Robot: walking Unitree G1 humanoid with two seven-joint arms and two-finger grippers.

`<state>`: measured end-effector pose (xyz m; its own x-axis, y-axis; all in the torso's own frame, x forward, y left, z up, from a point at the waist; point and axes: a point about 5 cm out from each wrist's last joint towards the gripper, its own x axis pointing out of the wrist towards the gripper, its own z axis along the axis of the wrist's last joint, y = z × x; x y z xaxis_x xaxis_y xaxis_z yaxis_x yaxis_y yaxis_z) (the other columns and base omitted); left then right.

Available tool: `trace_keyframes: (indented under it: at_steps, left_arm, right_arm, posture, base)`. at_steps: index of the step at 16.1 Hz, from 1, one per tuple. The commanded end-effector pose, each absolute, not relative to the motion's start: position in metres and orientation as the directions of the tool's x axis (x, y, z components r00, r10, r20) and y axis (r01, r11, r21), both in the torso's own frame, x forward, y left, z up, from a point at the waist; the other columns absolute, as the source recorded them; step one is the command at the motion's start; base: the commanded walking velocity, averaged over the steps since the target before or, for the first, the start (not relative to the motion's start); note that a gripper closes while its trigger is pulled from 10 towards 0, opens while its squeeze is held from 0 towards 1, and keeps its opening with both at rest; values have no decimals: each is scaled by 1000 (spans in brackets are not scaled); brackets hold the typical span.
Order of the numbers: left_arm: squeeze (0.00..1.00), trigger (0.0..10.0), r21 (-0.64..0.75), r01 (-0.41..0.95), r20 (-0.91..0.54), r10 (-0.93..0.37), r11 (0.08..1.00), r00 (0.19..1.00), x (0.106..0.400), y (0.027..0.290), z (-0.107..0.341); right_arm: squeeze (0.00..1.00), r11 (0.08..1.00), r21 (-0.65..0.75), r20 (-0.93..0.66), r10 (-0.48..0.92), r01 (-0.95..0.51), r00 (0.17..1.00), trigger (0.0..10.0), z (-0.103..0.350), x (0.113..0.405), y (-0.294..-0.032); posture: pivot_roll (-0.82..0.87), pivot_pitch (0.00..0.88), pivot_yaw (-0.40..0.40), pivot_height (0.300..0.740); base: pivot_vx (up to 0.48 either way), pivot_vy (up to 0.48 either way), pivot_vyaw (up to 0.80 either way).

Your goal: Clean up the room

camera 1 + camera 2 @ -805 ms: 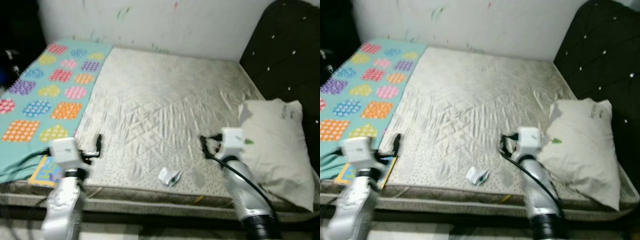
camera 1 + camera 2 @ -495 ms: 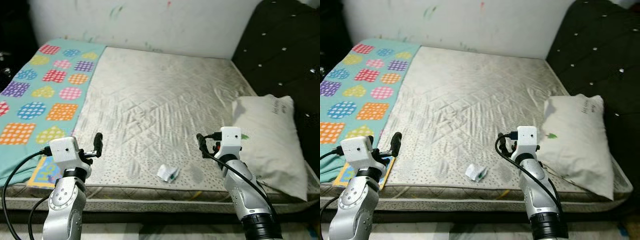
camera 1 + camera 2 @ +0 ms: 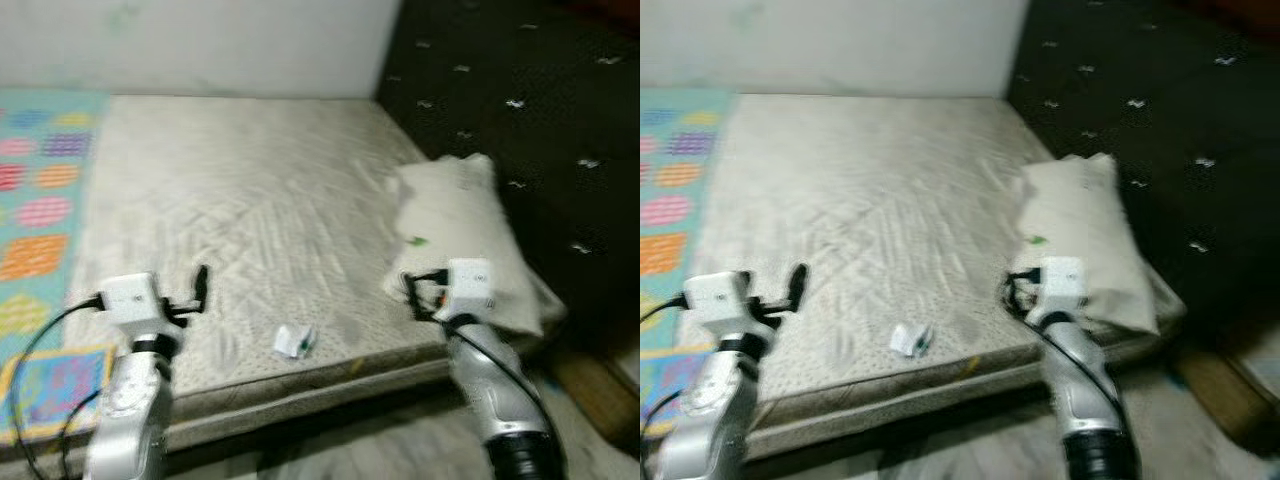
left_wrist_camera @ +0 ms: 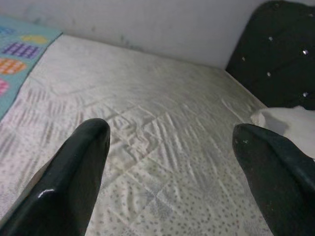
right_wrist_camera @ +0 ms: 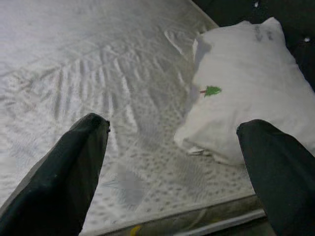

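Observation:
A small crumpled white wrapper with a green mark [image 3: 295,341] lies on the bare mattress [image 3: 230,190] near its front edge. It sits between my two arms. My left gripper [image 3: 200,285] hovers over the front left of the mattress, open and holding nothing [image 4: 172,167]. My right gripper [image 3: 410,292] is raised at the front right, just before the white pillow [image 3: 460,215], and it too is open and holding nothing [image 5: 172,172]. The pillow [image 5: 251,98] has a small green tree print and lies at the mattress's right side.
A teal blanket with coloured patches [image 3: 30,230] covers the left part of the bed. A colourful flat item [image 3: 50,385] lies at the front left corner. The black tufted headboard [image 3: 520,90] stands to the right. A brown object [image 3: 590,395] is on the floor at the lower right.
The whole picture has shifted left and is blurred, so the camera has turned right. Both arms have turned with it and the wrapper stays on the mattress.

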<state>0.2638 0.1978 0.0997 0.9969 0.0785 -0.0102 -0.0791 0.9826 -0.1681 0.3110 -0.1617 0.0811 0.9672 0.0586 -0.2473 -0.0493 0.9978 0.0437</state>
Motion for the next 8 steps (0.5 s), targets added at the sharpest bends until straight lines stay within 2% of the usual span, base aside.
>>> trace_keyframes:
  at_steps: [1, 8]
  left_arm:
    - [0, 10000, -175, -65, -11, 64, 982, 998, 265, 192, 99]
    - [0, 10000, -168, -53, 7, 55, 984, 998, 266, 191, 101]
  right_arm:
    - [0, 999, 30, -234, 38, -32, 971, 10000, 86, 313, -170]
    - [0, 998, 5, -226, 65, -65, 972, 10000, 88, 314, -170]
  posture:
    - [-48, 54, -95, 740]
    - [-45, 47, -97, 740]
  base:
    - [0, 0, 0]
    - [0, 0, 0]
